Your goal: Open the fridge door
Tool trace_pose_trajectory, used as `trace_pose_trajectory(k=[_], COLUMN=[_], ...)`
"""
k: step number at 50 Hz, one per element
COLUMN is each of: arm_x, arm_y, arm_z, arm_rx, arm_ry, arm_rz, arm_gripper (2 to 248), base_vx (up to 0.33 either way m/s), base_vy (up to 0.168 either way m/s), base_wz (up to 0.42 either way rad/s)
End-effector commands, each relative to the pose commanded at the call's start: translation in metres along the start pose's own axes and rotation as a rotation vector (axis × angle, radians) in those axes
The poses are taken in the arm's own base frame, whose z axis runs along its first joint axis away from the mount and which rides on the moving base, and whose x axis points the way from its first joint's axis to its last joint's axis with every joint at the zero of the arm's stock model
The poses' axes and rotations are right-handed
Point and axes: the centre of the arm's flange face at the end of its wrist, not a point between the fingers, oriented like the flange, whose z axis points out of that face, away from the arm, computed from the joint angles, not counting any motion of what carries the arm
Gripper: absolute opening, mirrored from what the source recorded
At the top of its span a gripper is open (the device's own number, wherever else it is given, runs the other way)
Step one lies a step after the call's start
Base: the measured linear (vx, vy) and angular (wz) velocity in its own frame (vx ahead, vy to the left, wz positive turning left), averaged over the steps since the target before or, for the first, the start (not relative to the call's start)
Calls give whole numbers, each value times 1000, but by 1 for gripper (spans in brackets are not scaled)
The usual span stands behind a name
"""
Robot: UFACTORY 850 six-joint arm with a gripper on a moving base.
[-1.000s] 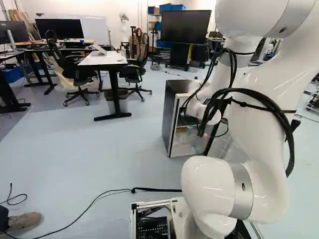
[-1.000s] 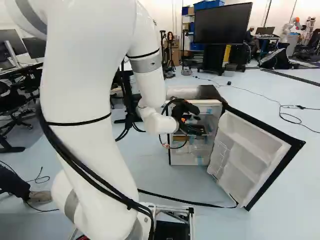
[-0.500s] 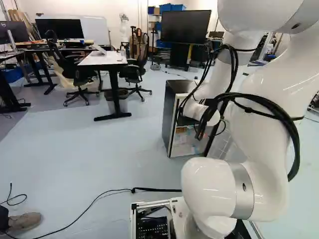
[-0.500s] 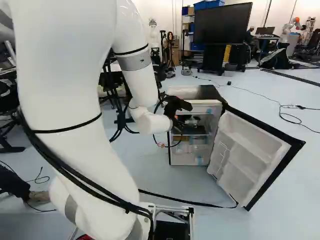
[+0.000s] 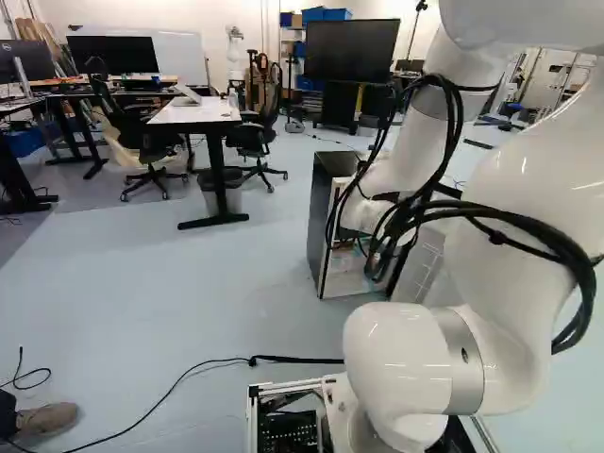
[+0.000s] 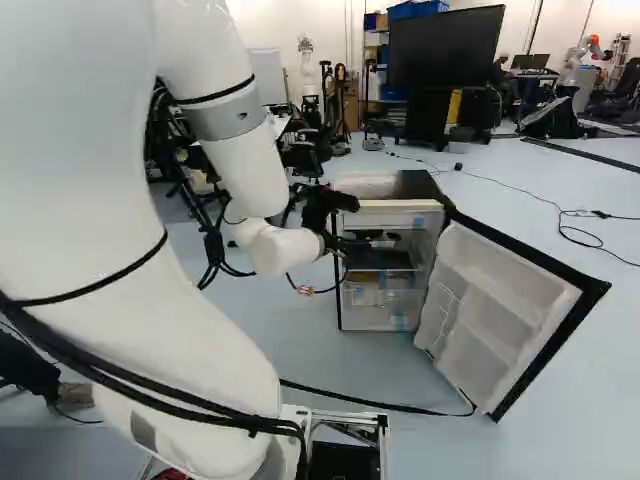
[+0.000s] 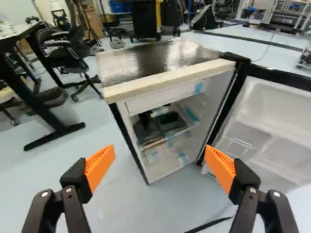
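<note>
**Already open, so I back off**

My arm [image 6: 245, 165] has swung leftward in the right base view, away from the fridge [image 7: 158, 60] opening; the door [image 6: 505, 300] stays wide beside it. My gripper [image 7: 160, 151] is spread wide, holding nothing. I judge the task done.

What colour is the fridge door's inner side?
White; the door shows it best in the right base view.

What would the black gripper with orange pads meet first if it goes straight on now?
Probably the black fridge with white interior, somewhere at its open front; how far ahead, and which part exactly, I cannot tell.
</note>
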Motion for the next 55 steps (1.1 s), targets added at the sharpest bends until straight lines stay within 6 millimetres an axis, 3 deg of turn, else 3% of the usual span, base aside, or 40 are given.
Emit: trace_pose_trajectory(k=[27,55], arm_x=[-10,-18], arm_y=[-32,-45], arm_z=[-49,-74], arm_rx=[184,278], arm_ry=[56,87], arm_rz=[-106,-158], arm_gripper=[247,247], base_vx=[0,0], base_vy=[0,0], base_wz=[0,0])
